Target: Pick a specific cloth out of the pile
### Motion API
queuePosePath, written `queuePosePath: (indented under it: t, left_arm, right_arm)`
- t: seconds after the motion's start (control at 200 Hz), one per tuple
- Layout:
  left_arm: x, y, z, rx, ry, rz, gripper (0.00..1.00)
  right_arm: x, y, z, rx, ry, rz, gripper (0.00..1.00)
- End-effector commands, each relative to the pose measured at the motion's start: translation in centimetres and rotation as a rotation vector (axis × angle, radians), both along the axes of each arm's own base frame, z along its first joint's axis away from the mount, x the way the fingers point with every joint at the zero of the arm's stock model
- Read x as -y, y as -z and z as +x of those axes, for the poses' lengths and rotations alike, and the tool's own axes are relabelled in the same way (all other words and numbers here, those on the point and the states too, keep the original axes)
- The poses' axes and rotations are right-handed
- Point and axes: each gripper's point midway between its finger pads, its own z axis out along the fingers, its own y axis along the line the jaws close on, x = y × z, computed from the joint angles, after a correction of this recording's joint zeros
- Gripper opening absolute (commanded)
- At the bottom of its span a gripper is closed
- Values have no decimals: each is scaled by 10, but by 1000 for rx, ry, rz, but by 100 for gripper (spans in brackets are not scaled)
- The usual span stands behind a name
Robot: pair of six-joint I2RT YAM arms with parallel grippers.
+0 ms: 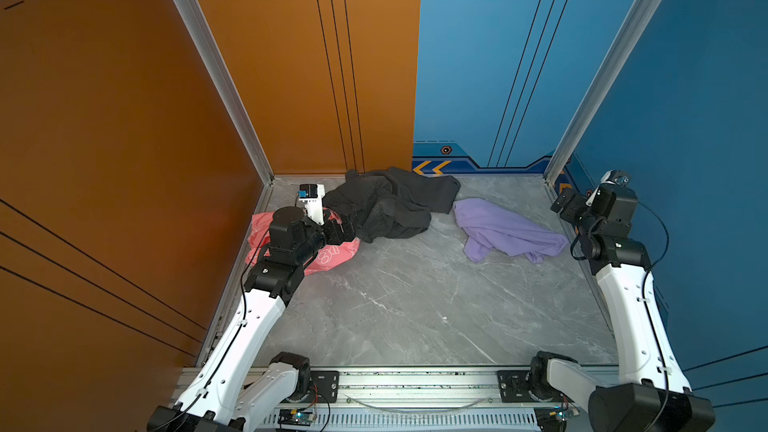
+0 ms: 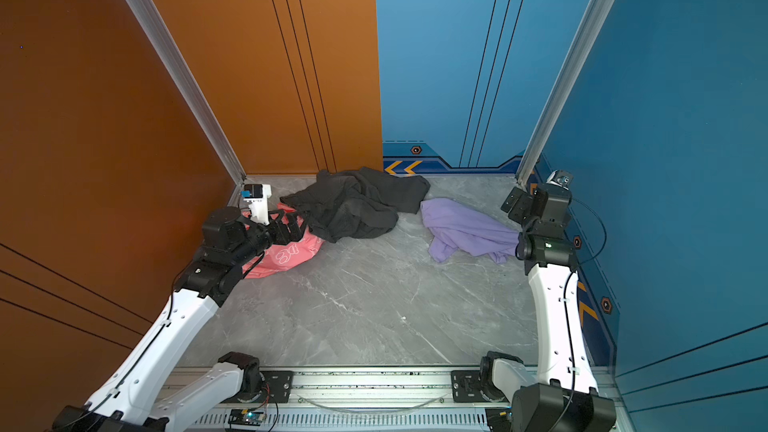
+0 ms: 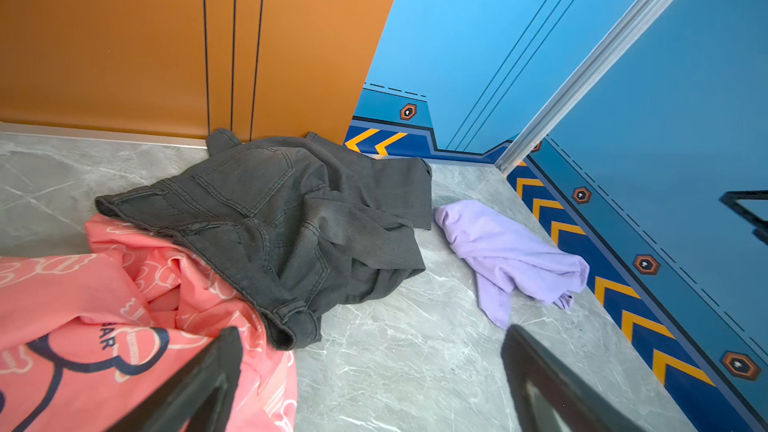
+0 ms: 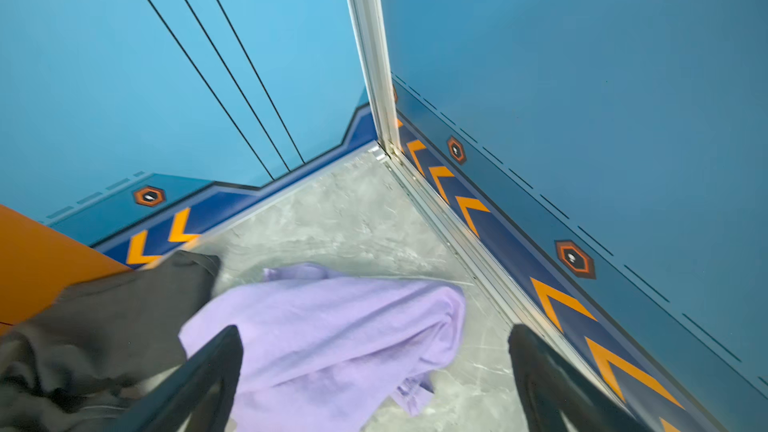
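Garments, three in all, lie on the worktop (image 1: 415,305). At the left, a pink printed garment (image 1: 332,257) and a dark grey garment (image 1: 390,205) overlapping it make a pile (image 3: 249,268) of two. The lavender cloth (image 1: 507,230) lies alone just right of the grey. There are two grippers: the left gripper (image 3: 374,338) over the pink garment and the right gripper (image 4: 376,332) near the lavender cloth, both spread wide and empty.

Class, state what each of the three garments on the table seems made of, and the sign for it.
Lavender cloth: soft matte knit, probably jersey; limp rounded folds, no sheen.
Dark grey garment: denim-like, faded matte; raised double seams, patch pocket.
Coral-pink cloth: thin smooth woven fabric, perhaps cotton or polyester; crisp creases, printed outlines.
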Motion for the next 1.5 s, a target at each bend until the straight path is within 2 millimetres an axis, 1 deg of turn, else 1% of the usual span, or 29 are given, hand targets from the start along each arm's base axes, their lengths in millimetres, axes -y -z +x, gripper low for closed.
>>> queuePosePath:
  t: [0.0, 0.045, 0.085, 0.17, 0.235, 0.305, 0.365, 0.436, 0.536, 0.646, 0.731, 0.821, 0.876, 0.911, 0.916, 0.926, 0.966, 1.126, 1.196, 1.277, 1.357, 1.432, 1.492]
  left_arm:
    - [-16, 6, -1, 11, -69, 32, 98]
    - [-19, 8, -1, 18, -83, 37, 98]
    - [-21, 9, -2, 25, -92, 38, 98]
    - [-24, 9, -3, 43, -103, 36, 98]
    - [-24, 7, -4, 51, -101, 33, 98]
    - [-22, 4, -5, 57, -87, 34, 98]
    - [-21, 1, -7, 69, -78, 36, 98]
    - [-21, -3, -9, 82, -70, 40, 98]
    - [-20, -5, -13, 94, -59, 48, 98]
    - [-22, -4, -16, 95, -62, 60, 98]
    - [-24, -3, -17, 97, -65, 63, 98]
    - [-24, -1, -18, 96, -64, 63, 98]
    - [-24, -1, -18, 97, -63, 62, 98]
    - [-24, -1, -18, 97, -64, 62, 98]
    - [-24, -1, -19, 98, -64, 62, 98]
    - [-25, -1, -19, 98, -65, 63, 98]
    - [-25, 0, -19, 97, -66, 65, 98]
    - [-28, 4, -19, 86, -78, 80, 98]
    - [-30, 7, -19, 79, -82, 80, 98]
    - [-30, 9, -19, 76, -83, 77, 98]
    - [-30, 12, -18, 72, -85, 75, 98]
    - [-31, 14, -17, 68, -92, 76, 98]
    - [-33, 17, -16, 57, -102, 82, 98]
  right_arm:
    - [-35, -15, 18, 76, -118, 57, 100]
    - [-50, -16, 25, 72, -164, 37, 100]
    - [-65, -12, 33, 48, -206, 6, 100]
    - [-94, 5, 50, -38, -277, -51, 100]
    - [-115, 25, 65, -113, -334, -81, 100]
    - [-131, 49, 80, -195, -373, -117, 100]
    - [-139, 72, 92, -271, -393, -140, 100]
    - [-143, 99, 104, -368, -403, -149, 100]
    - [-142, 140, 118, -515, -402, -172, 100]
    - [-135, 179, 123, -667, -390, -211, 100]
    - [-129, 202, 125, -759, -384, -245, 100]
    - [-115, 223, 125, -848, -358, -266, 100]
    - [-106, 233, 124, -898, -341, -282, 100]
    - [-100, 232, 124, -910, -325, -296, 100]
    - [-98, 238, 124, -926, -324, -296, 100]
    - [-97, 244, 123, -943, -323, -298, 100]
    - [-88, 252, 120, -979, -306, -307, 100]
    - [-50, 271, 105, -1076, -235, -265, 100]
    - [-36, 276, 97, -1094, -199, -214, 100]
    - [-24, 281, 88, -1094, -164, -128, 100]
    - [-23, 280, 85, -1070, -153, -43, 100]
    - [-33, 275, 90, -1034, -180, 10, 100]
    - [-45, 264, 98, -991, -212, 40, 100]
